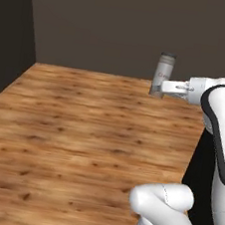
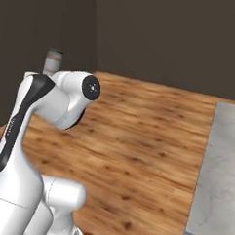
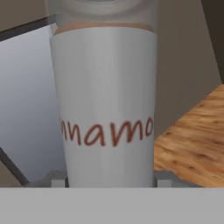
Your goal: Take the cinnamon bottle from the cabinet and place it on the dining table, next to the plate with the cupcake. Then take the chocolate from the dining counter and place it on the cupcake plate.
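Cinnamon bottle point(image 1: 164, 71) was out of the cabinet and held in the air, clamped at its lower part by the end effector point(image 1: 158, 89); hand view showed the pale label with red lettering of the bottle right up against the camera, finger tips at both sides of its base. Bottle stood upright, maybe slightly tilted, grey-white cap on top.

Progress, as judged: pick of the bottle done, carry under way. Left to do: set the bottle beside the cupcake plate, then fetch the chocolate and put it on that plate. Plate, cupcake and chocolate were not visible here.

Left to right in the left base view: dark wall, wood floor point(image 1: 72, 129), then bottle, then the white arm point(image 1: 223, 129) at the right edge, wrist reaching horizontally leftward. In the right base view the arm was folded up at left, bottle cap point(image 2: 53, 60) peeking above the elbow, marbled counter point(image 2: 219, 164) at far right, well apart from the bottle.
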